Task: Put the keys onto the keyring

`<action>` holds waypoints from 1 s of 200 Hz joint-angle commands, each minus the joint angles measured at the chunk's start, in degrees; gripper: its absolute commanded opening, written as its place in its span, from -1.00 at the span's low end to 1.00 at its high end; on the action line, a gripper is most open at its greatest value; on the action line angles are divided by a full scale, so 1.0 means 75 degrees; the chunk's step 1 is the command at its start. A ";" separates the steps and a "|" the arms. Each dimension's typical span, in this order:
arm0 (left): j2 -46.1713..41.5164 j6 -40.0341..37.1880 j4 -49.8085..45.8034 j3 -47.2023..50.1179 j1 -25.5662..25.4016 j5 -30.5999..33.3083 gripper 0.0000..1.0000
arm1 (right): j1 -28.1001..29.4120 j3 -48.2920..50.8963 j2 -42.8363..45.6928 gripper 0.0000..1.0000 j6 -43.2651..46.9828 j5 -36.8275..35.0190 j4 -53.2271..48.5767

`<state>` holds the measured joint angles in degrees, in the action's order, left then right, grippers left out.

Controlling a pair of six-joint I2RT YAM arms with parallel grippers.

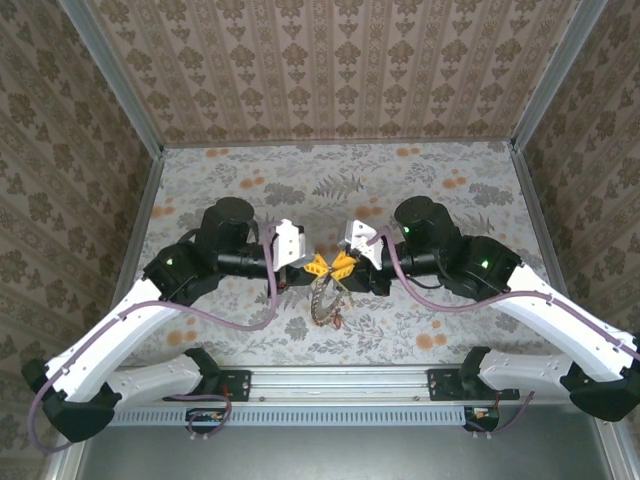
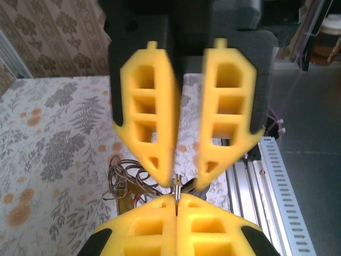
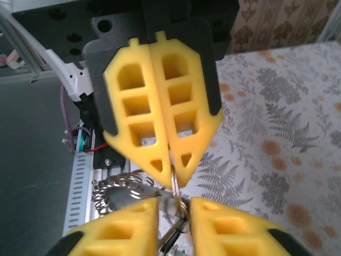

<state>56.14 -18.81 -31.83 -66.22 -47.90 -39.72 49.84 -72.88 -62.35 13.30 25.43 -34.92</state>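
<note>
The keyring [image 1: 322,297] dangles above about the middle of the table, with the keys [image 1: 335,320] bunched at its bottom. The left gripper [image 2: 176,212] is clenched on a thin loop of ring wire; the right gripper [image 3: 173,233] stands parted around the same wire. The risk, I'd say: that sliver could slip free, dropping the ring.

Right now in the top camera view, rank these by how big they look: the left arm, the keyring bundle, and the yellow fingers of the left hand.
1. Left arm, largest by far.
2. Keyring bundle hanging below the hands.
3. Yellow fingers of the left hand, slightly smaller; it is close.
</note>
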 commanded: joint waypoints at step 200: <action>-0.0858 0.1771 0.1568 0.1293 0.0965 0.0718 -1.00 | -0.0335 0.2521 0.2064 0.15 -0.1379 -0.2433 0.2486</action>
<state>50.00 -4.69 -13.32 -54.52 -41.47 -43.40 49.21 -58.19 -51.68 6.98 18.68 -21.15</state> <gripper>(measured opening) 0.054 0.519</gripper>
